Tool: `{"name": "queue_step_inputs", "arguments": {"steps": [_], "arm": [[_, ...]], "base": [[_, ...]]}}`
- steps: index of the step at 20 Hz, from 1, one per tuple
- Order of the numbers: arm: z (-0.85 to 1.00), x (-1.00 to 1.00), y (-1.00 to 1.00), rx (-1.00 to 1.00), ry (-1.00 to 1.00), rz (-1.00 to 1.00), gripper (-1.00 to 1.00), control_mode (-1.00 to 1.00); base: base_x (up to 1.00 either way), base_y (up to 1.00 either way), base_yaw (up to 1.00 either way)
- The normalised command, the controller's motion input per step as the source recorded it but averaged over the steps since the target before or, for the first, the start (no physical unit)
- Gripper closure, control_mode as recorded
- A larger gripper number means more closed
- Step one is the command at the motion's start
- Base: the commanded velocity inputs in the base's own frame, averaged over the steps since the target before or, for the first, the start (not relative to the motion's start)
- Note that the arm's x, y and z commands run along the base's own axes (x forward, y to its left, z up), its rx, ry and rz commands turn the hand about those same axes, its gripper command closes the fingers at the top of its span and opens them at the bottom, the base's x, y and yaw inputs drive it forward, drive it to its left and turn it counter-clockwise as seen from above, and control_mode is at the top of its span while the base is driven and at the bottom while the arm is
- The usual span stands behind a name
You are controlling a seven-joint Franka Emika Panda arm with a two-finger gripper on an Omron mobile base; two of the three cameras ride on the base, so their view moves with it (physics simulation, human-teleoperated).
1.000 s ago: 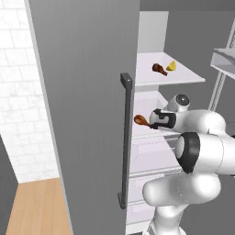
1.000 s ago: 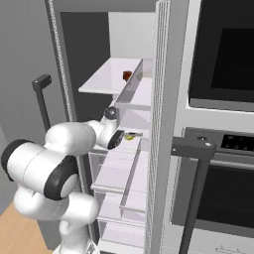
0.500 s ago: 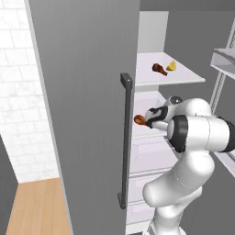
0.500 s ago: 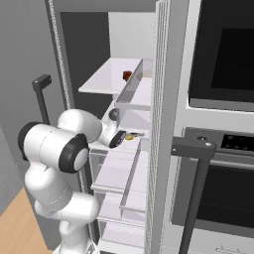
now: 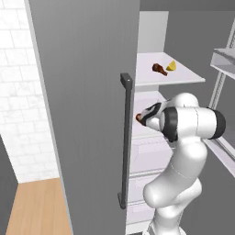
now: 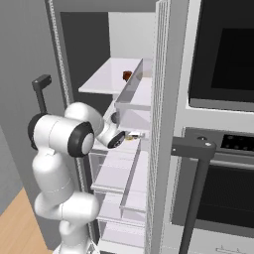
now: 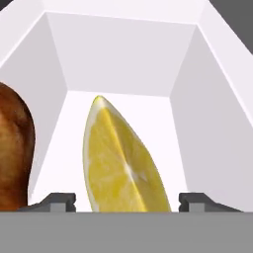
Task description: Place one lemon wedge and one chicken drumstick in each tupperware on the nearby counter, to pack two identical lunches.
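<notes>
My gripper (image 7: 127,201) reaches into the open fridge at the second shelf, and a bright-yellow lemon wedge (image 7: 123,158) lies between its fingertips (image 7: 59,200). The jaws are open, with a narrow gap on each side of the wedge. A reddish-brown chicken drumstick (image 7: 14,148) lies just left of the wedge. In the left base view the gripper (image 5: 143,117) is next to that drumstick (image 5: 138,117). Another drumstick (image 5: 159,69) and another lemon wedge (image 5: 171,66) rest on the upper shelf (image 5: 183,79). The tupperware and the counter are out of view.
The grey fridge door (image 5: 82,114) with its dark vertical handle (image 5: 125,137) stands open to the left of the arm. White shelf walls (image 7: 207,99) close in around the hand. A built-in oven (image 6: 223,54) stands right of the fridge.
The hand has slid further in along the second shelf, leftward in the left base view, up beside the drumstick. The elbow has swung in closer to the fridge.
</notes>
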Motion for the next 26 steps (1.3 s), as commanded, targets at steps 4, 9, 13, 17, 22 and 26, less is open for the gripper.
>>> {"name": "queue_step_inputs", "arguments": {"steps": [4, 9, 13, 17, 22, 26], "arm": [[-0.45, 0.07, -0.06, 0.0, 0.0, 0.0, 1.0, -1.0], [-0.04, 0.01, 0.0, 0.0, -0.04, 0.0, 1.0, -1.0], [0.19, -0.76, 0.03, 0.0, -0.03, 0.0, 1.0, -1.0], [0.95, -1.0, 0.11, 0.0, -0.1, -0.06, 1.0, -1.0], [1.0, -0.8, 0.38, 0.0, -0.03, 0.0, 1.0, -1.0], [1.0, -0.5, 0.39, 0.0, 0.0, 0.0, 1.0, -1.0]], "base": [[0.0, 0.0, 0.0], [0.0, 0.0, 0.0], [0.0, 0.0, 0.0], [0.0, 0.0, 0.0], [0.0, 0.0, 0.0], [0.0, 0.0, 0.0]]}}
